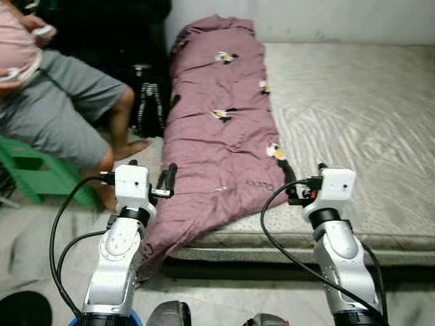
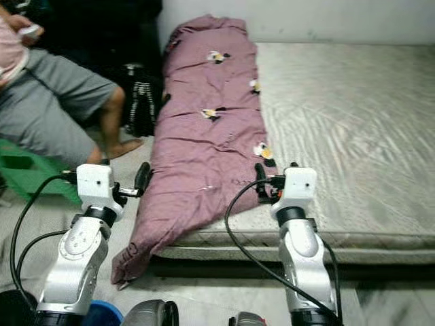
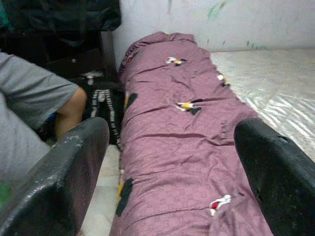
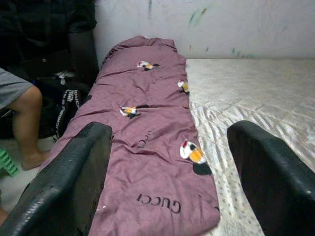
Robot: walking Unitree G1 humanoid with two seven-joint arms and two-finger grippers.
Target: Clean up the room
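A long mauve quilt (image 1: 217, 115) with small cartoon patches lies folded lengthwise along the left side of a pale mattress (image 1: 353, 115). Its near left corner droops over the mattress edge toward the floor. My left gripper (image 1: 165, 182) hovers at the quilt's near left edge, open, with nothing between its fingers (image 3: 64, 172). Over the quilt's near right corner my right gripper (image 1: 289, 183) is held, open and empty, by the "GUCCI" lettering (image 4: 158, 202). Both wrist views look along the quilt toward the wall.
A person (image 1: 61, 102) in grey shorts sits on a green stool (image 1: 34, 173) at the left, feet close to my left arm. A black striped bag (image 1: 149, 102) stands between the person and the quilt. The mattress lies low on the floor against a white wall (image 1: 340, 20).
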